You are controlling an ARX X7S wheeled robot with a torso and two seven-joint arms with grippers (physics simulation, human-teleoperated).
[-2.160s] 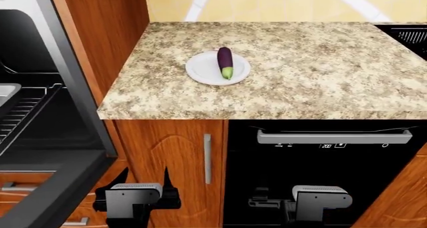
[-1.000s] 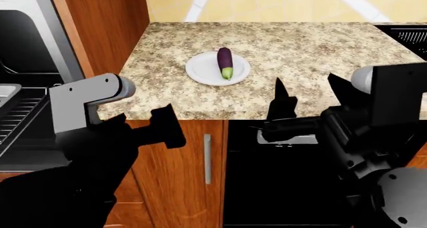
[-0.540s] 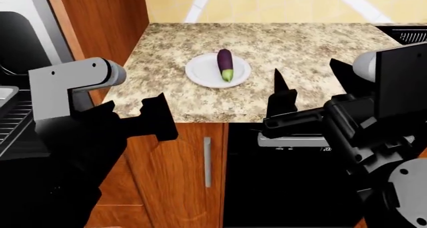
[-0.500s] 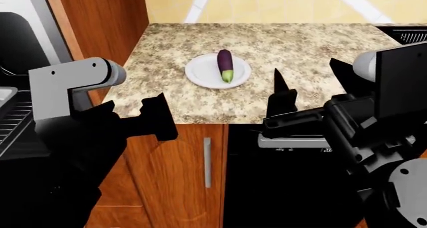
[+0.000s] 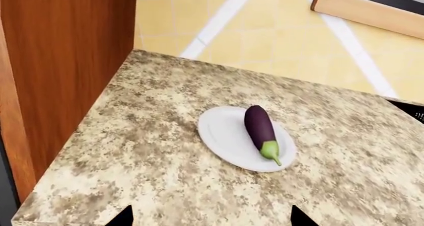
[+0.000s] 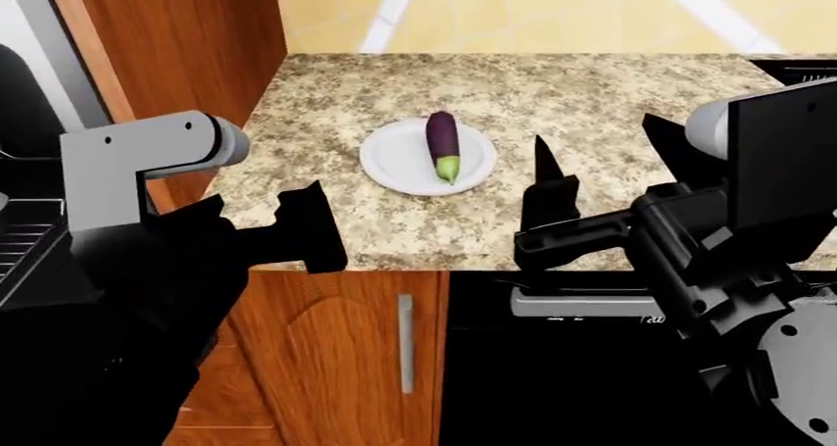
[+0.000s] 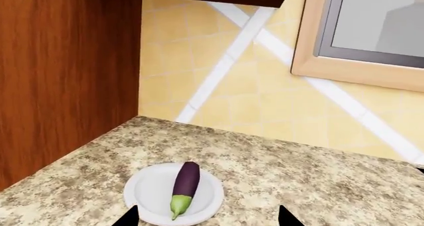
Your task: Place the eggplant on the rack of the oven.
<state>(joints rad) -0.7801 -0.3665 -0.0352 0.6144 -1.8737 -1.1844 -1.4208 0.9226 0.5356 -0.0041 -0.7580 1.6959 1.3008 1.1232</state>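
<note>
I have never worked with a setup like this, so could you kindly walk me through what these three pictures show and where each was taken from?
This is a simulated two-armed robot facing a kitchen counter. The wide picture comes from a camera on its head, looking down over both arms: the left pincer and the right pincer, both dark and open, holding nothing. The other two pictures come from small cameras near each pincer; only black fingertips peek in at the edge. On the speckled countertop sits a white plate, with a purple eggplant lying on it. Wood cabinetry stands beside the counter.
</note>
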